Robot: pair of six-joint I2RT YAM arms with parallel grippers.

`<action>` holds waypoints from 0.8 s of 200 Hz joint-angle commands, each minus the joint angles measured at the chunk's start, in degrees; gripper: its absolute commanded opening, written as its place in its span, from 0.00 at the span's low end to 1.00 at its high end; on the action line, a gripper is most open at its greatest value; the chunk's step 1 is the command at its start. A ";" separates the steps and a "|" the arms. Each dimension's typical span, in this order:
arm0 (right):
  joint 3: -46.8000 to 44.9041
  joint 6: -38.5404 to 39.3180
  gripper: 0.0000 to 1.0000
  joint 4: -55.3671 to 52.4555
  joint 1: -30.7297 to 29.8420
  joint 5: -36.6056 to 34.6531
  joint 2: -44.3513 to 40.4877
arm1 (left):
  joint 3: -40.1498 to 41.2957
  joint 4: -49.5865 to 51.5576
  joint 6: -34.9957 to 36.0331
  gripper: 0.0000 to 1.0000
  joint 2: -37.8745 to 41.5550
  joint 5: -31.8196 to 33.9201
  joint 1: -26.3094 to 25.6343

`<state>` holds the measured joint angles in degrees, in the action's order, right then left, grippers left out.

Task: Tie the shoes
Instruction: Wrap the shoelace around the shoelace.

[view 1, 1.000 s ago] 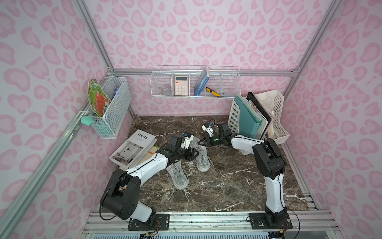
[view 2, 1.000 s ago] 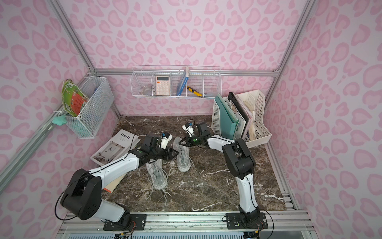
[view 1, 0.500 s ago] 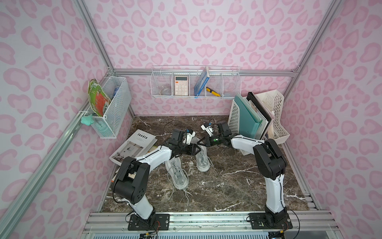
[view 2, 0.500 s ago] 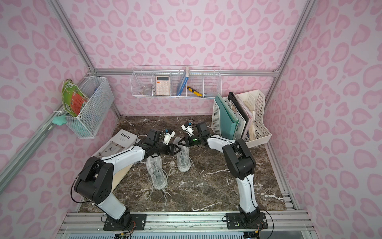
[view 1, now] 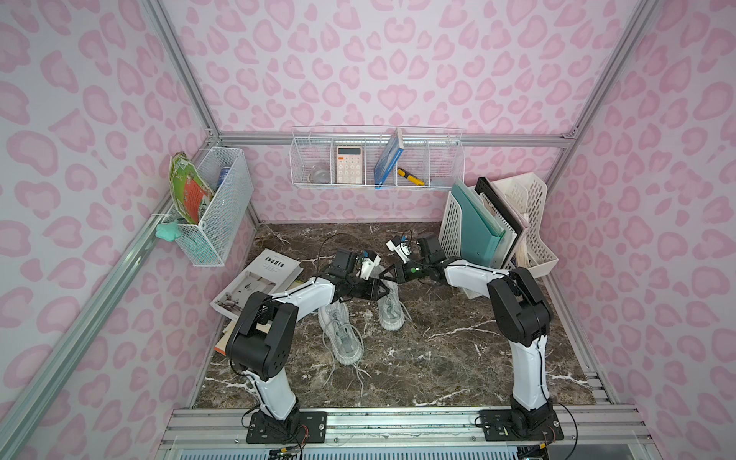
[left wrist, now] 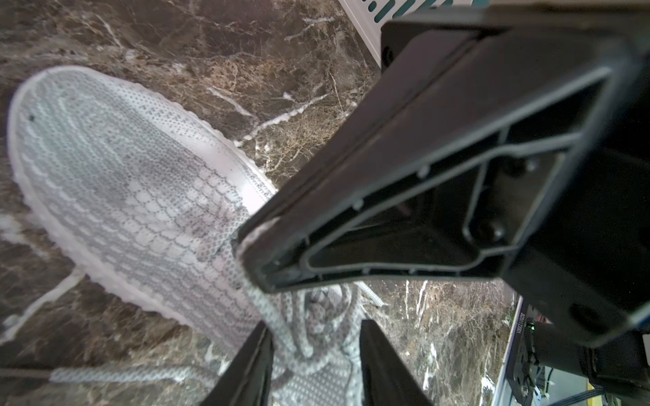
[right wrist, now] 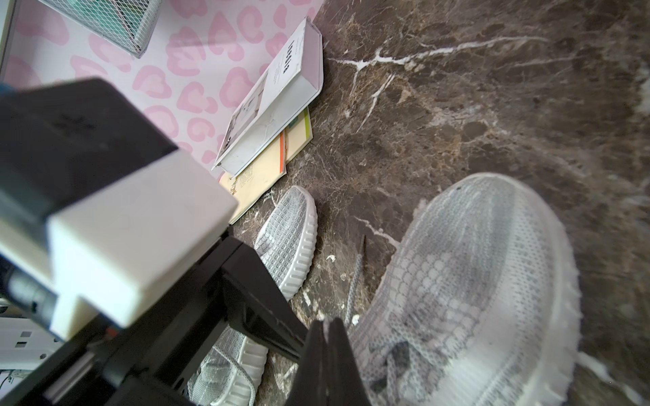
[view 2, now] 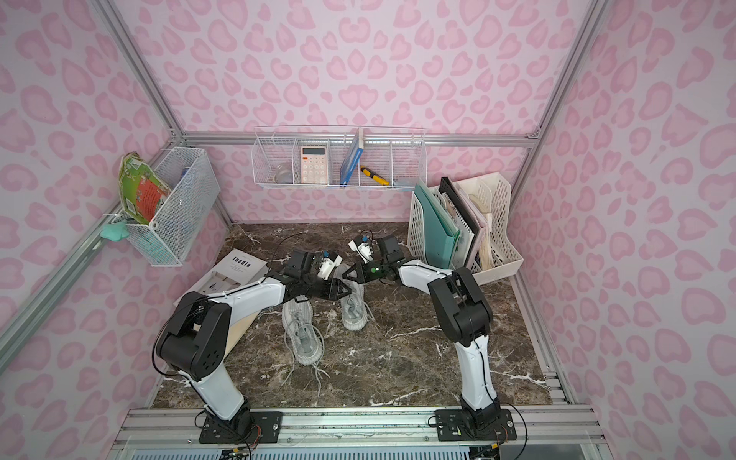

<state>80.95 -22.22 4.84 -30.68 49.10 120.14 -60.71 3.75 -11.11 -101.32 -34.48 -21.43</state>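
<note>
Right claw (right wrist: 327, 327) is clenched on a lace (left wrist: 274, 316) above the sneaker (view 1: 392, 314) nearest the file rack (view 1: 450, 223); left claw (left wrist: 315, 326) stands released around that lace and should close gently, keeping it taut.

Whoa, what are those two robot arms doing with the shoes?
Shoe tying, on the dark marble table. Both arms work on the farther light grey knit sneaker. The right gripper is shut, apparently pinching one grey-white lace, while the left gripper is open around the knotted laces. The nearer sneaker lies with laces trailing loose.
</note>
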 commanded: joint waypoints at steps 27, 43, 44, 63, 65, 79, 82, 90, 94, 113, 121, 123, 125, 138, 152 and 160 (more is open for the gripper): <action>0.42 0.16 0.00 -0.01 -0.22 0.14 -0.27 | -0.72 0.03 0.99 0.40 -0.68 -2.07 0.06; 0.49 0.10 0.00 -0.01 -0.26 0.20 -0.25 | -0.97 0.34 1.09 0.40 -0.84 -1.93 0.11; 0.46 0.08 0.00 -0.01 -0.26 0.21 -0.25 | -0.94 0.27 1.09 0.40 -0.83 -1.96 0.09; 0.52 0.07 0.00 -0.03 -0.40 0.20 -0.25 | -1.09 0.38 1.08 0.37 -1.22 -1.82 0.07; 0.48 0.11 0.00 -0.01 -0.36 0.20 -0.25 | -1.08 0.38 1.09 0.36 -1.29 -1.82 0.07; 0.44 0.07 0.00 -0.05 -0.44 0.21 -0.24 | -1.29 0.43 0.92 0.35 -1.51 -1.82 0.06; 0.44 0.11 0.00 -0.08 -0.45 0.21 -0.25 | -1.34 0.39 0.84 0.34 -1.66 -1.82 0.07; 0.44 0.12 0.00 -0.10 -0.51 0.15 -0.33 | -1.43 0.38 0.72 0.34 -1.69 -2.00 0.07; 0.44 0.08 0.00 -0.10 -0.52 0.16 -0.35 | -1.48 0.38 0.74 0.34 -1.74 -2.07 0.07; 0.48 0.16 0.00 -0.23 -0.52 0.12 -0.44 | -1.31 0.38 0.87 0.37 -1.41 -2.26 0.07; 0.53 0.24 0.00 -0.35 -0.53 0.11 -0.43 | -1.04 0.38 0.96 0.39 -1.22 -2.39 0.07; 0.57 0.29 0.00 -0.40 -0.48 0.11 -0.41 | -1.00 0.38 0.97 0.39 -1.13 -2.38 0.07; 0.60 0.32 0.00 -0.37 -0.51 0.12 -0.42 | -0.91 0.32 1.02 0.40 -1.02 -2.42 0.07; 0.62 0.33 0.00 -0.45 -0.56 0.11 -0.36 | -0.39 0.35 1.40 0.42 -0.49 -2.65 0.07; 0.62 0.33 0.00 -0.45 -0.56 0.11 -0.25 | 0.06 0.67 1.95 0.45 -0.03 -2.71 0.14; 0.62 0.31 0.00 -0.45 -0.61 0.11 -0.25 | 0.06 1.08 2.31 0.45 0.01 -2.67 0.16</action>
<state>80.95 -22.24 4.82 -31.16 49.10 120.14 -60.97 3.99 -10.41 -102.00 -36.16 -21.39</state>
